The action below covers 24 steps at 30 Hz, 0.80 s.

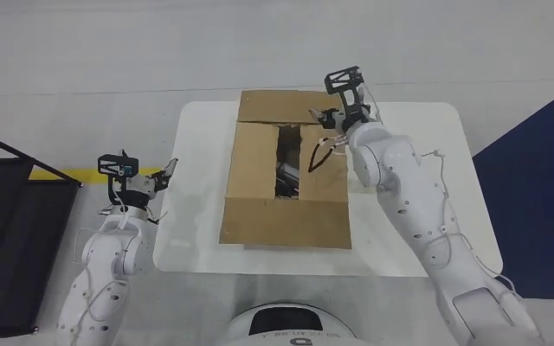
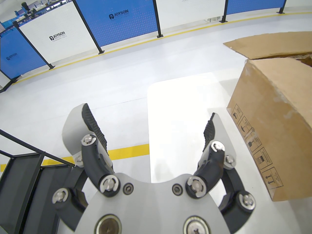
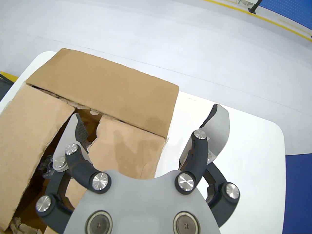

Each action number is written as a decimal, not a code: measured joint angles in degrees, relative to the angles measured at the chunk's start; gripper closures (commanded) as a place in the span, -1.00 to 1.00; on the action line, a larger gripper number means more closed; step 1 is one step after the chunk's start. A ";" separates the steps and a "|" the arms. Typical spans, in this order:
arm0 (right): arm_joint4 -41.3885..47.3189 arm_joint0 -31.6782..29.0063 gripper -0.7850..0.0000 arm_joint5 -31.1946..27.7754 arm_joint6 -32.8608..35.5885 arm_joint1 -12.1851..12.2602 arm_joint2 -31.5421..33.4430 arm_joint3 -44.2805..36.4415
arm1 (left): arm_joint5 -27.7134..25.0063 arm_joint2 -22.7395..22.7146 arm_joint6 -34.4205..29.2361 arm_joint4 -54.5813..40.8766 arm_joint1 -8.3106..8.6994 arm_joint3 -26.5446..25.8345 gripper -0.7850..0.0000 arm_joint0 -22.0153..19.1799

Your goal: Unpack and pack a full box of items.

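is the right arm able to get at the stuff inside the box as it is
Likely only partly: the right gripper is open over the box, but its flaps leave just a narrow gap above the dark items.

The top view looks straight down on the white surface (image 1: 199, 156) and the cardboard box (image 1: 255, 173). The left wrist view sits low behind the left hand (image 2: 148, 110), facing the box's side. The right wrist view, behind the right hand (image 3: 146, 110), looks closely down on its flaps.
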 measured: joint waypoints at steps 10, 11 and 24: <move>4.06 -2.54 -1.00 -4.06 -2.43 -0.31 -0.25 -2.18 | 0.00 0.00 0.00 0.00 0.00 0.00 -1.00 0.00; 8.86 -4.11 -1.00 -8.78 -3.24 -0.27 0.72 -2.90 | 0.00 0.00 0.00 0.00 0.00 0.00 -1.00 0.00; 45.85 -2.84 -0.86 -28.31 10.26 -0.29 0.53 4.41 | 0.00 0.00 0.00 0.00 0.00 0.00 -1.00 0.00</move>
